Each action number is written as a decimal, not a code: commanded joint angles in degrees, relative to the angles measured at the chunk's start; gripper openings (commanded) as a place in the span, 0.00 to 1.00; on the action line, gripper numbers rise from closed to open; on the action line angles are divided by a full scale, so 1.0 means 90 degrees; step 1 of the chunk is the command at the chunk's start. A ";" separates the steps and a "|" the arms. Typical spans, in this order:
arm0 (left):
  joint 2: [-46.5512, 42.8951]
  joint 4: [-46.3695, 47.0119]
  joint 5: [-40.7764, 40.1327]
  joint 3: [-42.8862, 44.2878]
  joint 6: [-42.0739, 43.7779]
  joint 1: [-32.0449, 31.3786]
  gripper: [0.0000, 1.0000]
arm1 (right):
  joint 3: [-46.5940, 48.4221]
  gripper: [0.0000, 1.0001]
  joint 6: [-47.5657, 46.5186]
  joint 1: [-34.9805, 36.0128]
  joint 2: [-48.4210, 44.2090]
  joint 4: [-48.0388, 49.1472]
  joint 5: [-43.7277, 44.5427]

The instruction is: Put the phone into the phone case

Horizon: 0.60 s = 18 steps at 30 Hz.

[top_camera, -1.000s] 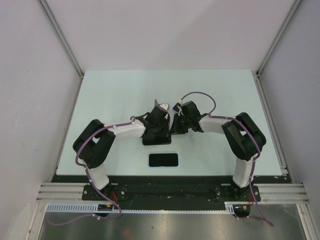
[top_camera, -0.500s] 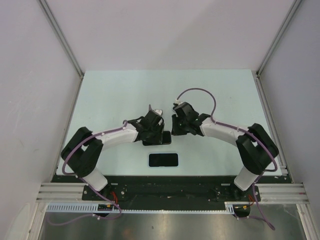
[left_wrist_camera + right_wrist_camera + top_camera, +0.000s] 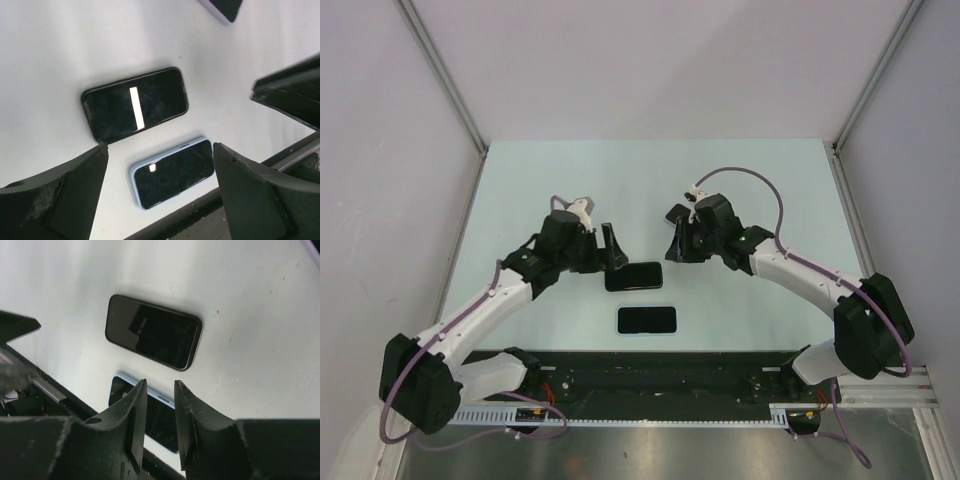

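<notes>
Both arms have backed away from the phone (image 3: 633,276), which a second ago sat under the two grippers at the centre of the overhead frame. It now lies flat and alone on the table (image 3: 770,190), just left of centre, touched by neither arm.

The left gripper (image 3: 612,250) has sprung wide open and holds nothing. It sits just left of the phone, and its wrist view shows bare table and the two handsets between its fingers. The right gripper (image 3: 157,390) has drawn off to the upper right of the phone. Its fingers stand a narrow slit apart, gripping nothing.

The phone's dark edge looks thick, as if a black case wraps it, but I cannot tell for certain. A blue-rimmed phone (image 3: 647,320) lies just below it, apart and unmoved.

Letting go and retreating suggests the pressing-in is finished, or at least paused for a check.
</notes>
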 commanded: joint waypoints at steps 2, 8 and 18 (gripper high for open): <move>-0.0551 -0.0117 0.1653 -0.0680 -0.0298 0.1362 0.95 | -0.0488 0.35 0.0243 -0.0011 -0.0742 0.0062 -0.0207; -0.0425 -0.0068 0.2611 -0.1257 -0.0161 0.2583 1.00 | -0.1562 0.59 0.0711 -0.0566 -0.1688 0.0687 -0.0665; -0.0141 0.0108 0.2904 -0.1472 -0.0024 0.2995 1.00 | -0.1827 0.88 0.0615 -0.0978 -0.2305 0.0561 -0.0559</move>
